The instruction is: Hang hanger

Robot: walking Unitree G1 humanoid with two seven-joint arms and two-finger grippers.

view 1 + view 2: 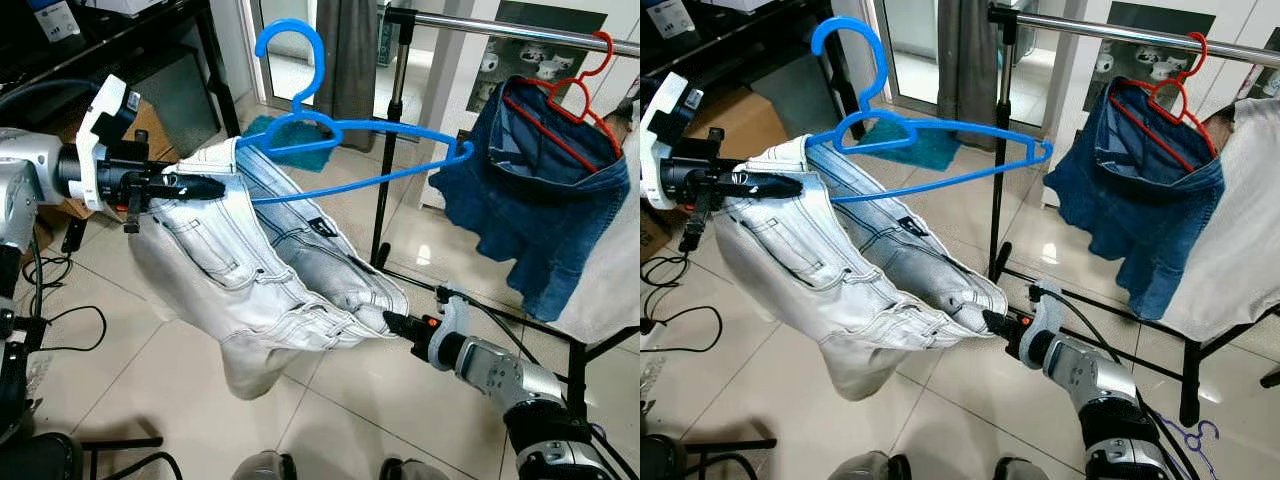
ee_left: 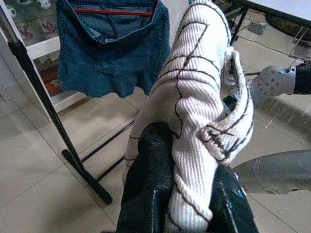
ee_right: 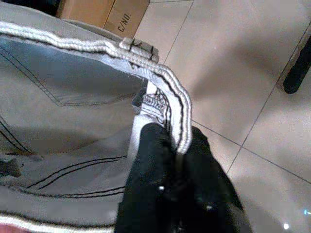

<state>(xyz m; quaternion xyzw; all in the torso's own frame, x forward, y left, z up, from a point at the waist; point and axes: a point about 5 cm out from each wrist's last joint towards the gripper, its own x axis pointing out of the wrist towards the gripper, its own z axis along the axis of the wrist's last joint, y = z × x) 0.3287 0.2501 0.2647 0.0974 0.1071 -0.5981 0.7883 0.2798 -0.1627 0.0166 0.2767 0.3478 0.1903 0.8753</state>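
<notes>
A blue plastic hanger (image 1: 340,130) sticks up out of a pair of pale washed jeans (image 1: 255,275) stretched between my two grippers. My left gripper (image 1: 205,186) is shut on one end of the waistband, up at the left. My right gripper (image 1: 392,322) is shut on the waistband's other end, low at the right; its fingers (image 3: 160,179) pinch the thick hem. The chrome rail (image 1: 520,32) of the clothes rack runs across the top right, beyond the hanger's hook.
A dark blue denim garment (image 1: 540,200) hangs on a red hanger (image 1: 565,105) on the rail, with white cloth (image 1: 1235,230) beside it. The rack's black post (image 1: 388,150) and floor bars stand just behind the jeans. Cardboard boxes (image 1: 740,120) and cables lie at the left.
</notes>
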